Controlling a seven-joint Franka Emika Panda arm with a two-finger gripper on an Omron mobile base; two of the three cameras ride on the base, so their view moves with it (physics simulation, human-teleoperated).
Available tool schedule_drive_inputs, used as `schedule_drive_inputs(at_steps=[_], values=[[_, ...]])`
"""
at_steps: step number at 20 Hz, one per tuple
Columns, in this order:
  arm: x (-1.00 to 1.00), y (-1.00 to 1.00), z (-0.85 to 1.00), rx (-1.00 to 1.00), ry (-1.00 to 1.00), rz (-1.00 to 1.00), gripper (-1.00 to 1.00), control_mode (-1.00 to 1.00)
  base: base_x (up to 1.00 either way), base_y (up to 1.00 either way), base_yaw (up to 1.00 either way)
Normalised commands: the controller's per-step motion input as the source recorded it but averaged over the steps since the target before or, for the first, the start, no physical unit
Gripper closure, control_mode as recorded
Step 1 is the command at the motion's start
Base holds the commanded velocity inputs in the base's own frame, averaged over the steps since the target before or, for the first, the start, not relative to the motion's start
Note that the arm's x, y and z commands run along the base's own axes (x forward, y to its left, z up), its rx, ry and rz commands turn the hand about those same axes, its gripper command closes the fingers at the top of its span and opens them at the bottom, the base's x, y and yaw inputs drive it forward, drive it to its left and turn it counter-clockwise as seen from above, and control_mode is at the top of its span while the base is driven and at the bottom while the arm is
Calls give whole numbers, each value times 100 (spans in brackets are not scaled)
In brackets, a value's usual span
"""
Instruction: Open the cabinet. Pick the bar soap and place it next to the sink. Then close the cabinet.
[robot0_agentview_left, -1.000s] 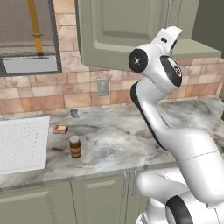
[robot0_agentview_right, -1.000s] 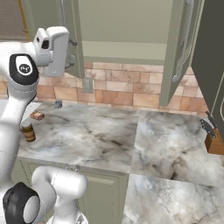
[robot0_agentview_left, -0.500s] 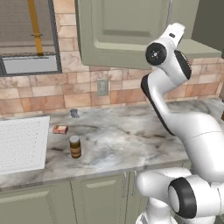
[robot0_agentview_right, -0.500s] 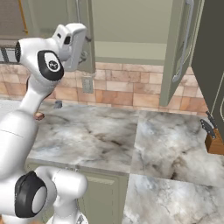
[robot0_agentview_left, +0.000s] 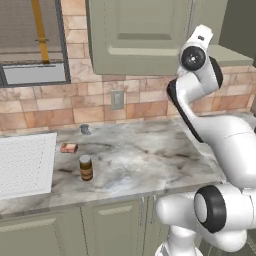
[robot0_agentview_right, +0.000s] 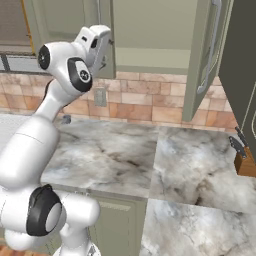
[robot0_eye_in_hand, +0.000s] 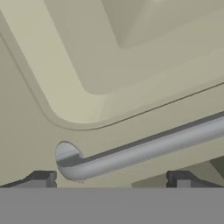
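Left base view: bar soap (robot0_agentview_left: 69, 147) lies on the marble bench (robot0_agentview_left: 150, 160) just beside the sink (robot0_agentview_left: 25, 165), near a brown jar (robot0_agentview_left: 86, 167); so the placing looks done. The arm is raised to the cabinet (robot0_agentview_left: 145, 35), whose left door looks about shut from here. Right base view: the gripper (robot0_agentview_right: 102, 47) sits at the left door's edge by its handle; the cabinet's right door (robot0_agentview_right: 202, 60) hangs swung open, interior bare as far as can be seen; a knife block (robot0_agentview_right: 245, 160) stands at the far right. Hand view: the left door's silver bar handle (robot0_eye_in_hand: 140, 151) runs just above the fingertips (robot0_eye_in_hand: 41, 178), jaws spread wide, gripping nothing. Step in hand is judged to be closing the cabinet. Next move likely calls for finishing the left door, then swinging across to push the right door shut.
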Motion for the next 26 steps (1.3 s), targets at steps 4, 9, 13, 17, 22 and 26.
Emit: schedule_drive_inputs(at_steps=[4, 9, 13, 17, 22, 26], values=[[57, -5, 0, 0, 8, 16, -100, -100, 0, 0, 0], [49, -3, -2, 0, 7, 17, -100, -100, 0, 0, 0], [36, 0, -11, 0, 6, 17, -100, -100, 0, 0, 0], [38, -2, -11, 0, 4, 16, -100, -100, 0, 0, 0], [33, -6, -12, 0, 2, 15, -100, -100, 0, 0, 0], [8, -4, -18, -1, 1, 11, -100, -100, 0, 0, 0]])
